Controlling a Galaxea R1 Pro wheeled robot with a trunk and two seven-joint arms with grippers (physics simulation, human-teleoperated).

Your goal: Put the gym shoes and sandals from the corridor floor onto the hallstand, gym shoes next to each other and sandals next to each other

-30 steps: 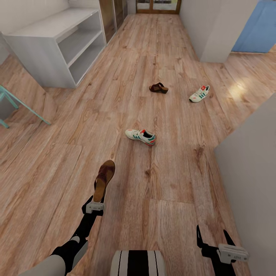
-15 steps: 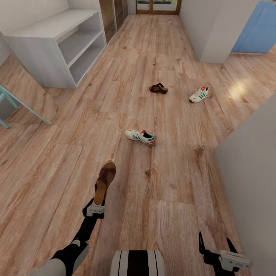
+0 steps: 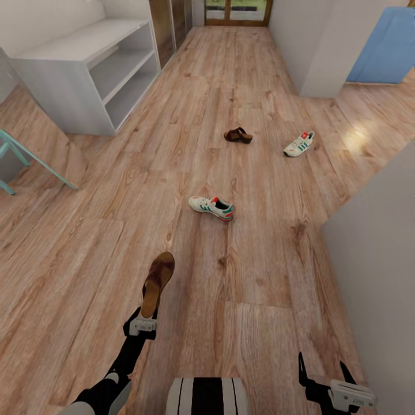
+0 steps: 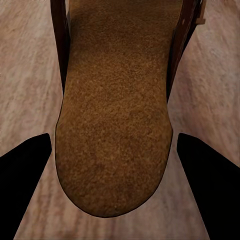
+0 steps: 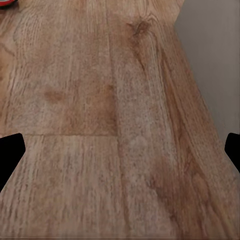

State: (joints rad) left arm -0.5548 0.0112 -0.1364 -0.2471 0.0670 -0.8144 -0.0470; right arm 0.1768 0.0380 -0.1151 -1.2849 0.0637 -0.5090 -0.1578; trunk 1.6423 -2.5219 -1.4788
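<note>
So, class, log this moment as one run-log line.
left end effector: holds sandal | right end effector: open | both gym shoes, second sandal: on floor

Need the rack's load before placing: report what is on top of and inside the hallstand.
The hallstand shows a bare top and bare visible shelf parts. The shelves' far ends and back are hidden by its side panel.

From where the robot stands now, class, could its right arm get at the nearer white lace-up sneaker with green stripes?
Probably not without moving the base. The right gripper hangs open and empty, but the nearer white sneaker lies well ahead on the bare wood-plank floor. Nothing blocks the way; the gap looks too long.
</note>
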